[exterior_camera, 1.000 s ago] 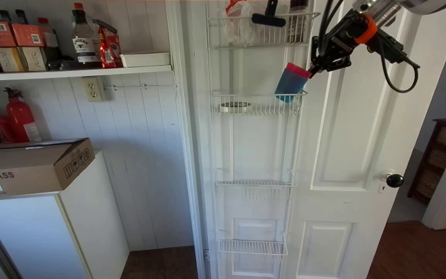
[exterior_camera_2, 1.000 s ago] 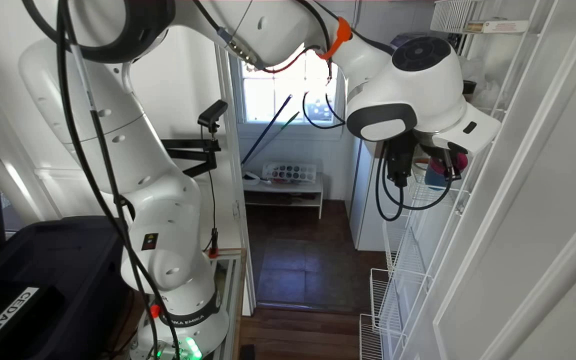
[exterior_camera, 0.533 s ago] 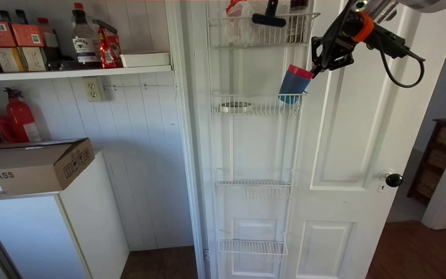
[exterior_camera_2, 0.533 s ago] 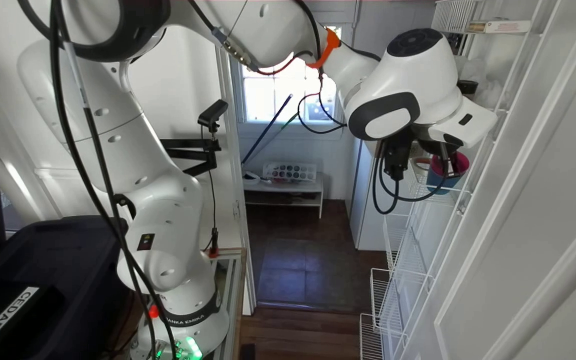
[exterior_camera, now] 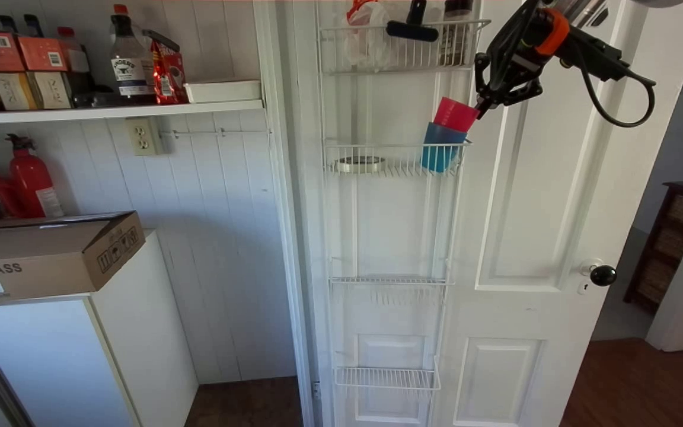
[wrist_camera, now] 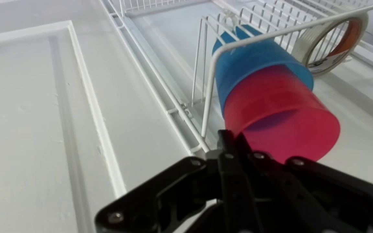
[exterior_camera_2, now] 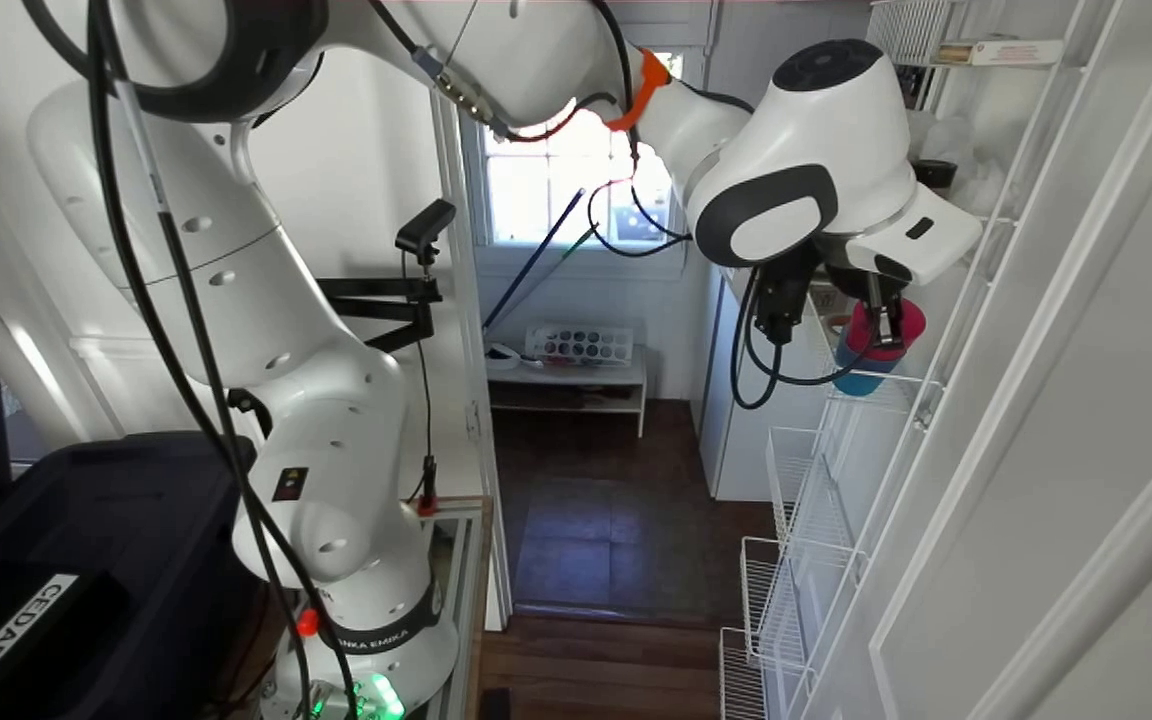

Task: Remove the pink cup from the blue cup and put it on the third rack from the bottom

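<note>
The pink cup (exterior_camera: 456,114) is tilted, its lower part inside the blue cup (exterior_camera: 443,135) and its upper part clear of it. The blue cup leans in a white wire rack (exterior_camera: 395,145); both cups show in the wrist view, pink (wrist_camera: 296,129) and blue (wrist_camera: 238,72). My gripper (wrist_camera: 235,136) is shut on the pink cup's rim, one finger inside and one outside; it shows in both exterior views (exterior_camera: 479,114) (exterior_camera_2: 886,330). Three tiers show below the cups' rack in an exterior view; the third from the lowest visible is just below it (exterior_camera_2: 794,430) (exterior_camera: 389,281).
A tape roll (exterior_camera: 360,164) sits in the cups' rack, left of the blue cup. The upper rack (exterior_camera: 404,70) holds a plastic bag (exterior_camera: 371,47) and a black-handled tool (exterior_camera: 411,31). The racks hang on a white door (exterior_camera: 525,196).
The pink cup has slid partly up out of the blue cup, in my gripper. The blue cup has dropped lower into the rack and now stands more upright.
</note>
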`<state>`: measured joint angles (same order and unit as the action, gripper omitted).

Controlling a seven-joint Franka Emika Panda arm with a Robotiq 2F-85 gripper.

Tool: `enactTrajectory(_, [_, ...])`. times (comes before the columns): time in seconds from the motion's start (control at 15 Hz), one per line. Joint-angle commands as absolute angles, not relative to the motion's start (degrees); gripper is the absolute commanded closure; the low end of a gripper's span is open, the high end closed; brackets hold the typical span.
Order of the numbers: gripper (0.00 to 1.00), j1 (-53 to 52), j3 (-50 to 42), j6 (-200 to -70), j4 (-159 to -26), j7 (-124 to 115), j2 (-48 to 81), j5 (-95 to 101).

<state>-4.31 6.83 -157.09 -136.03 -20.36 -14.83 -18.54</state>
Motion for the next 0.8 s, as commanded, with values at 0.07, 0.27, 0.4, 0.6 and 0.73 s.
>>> enactTrajectory(0.07, [0.99, -4.27, 6.74, -157.1, -135.92, -22.56, -16.49, -18.91])
enactTrajectory(0.27, [0.99, -4.6, 6.15, -156.74, -136.02, -22.85, -17.11, -20.73])
enactTrajectory(0.4, [0.99, -5.35, 5.3, -156.78, -136.24, -22.72, -17.79, -23.36])
enactTrajectory(0.6, [0.99, -6.89, 3.3, -154.15, -136.26, -21.09, -18.95, -28.95])
enactTrajectory(0.73, [0.99, -6.84, 2.62, -153.18, -136.58, -21.66, -19.79, -31.47])
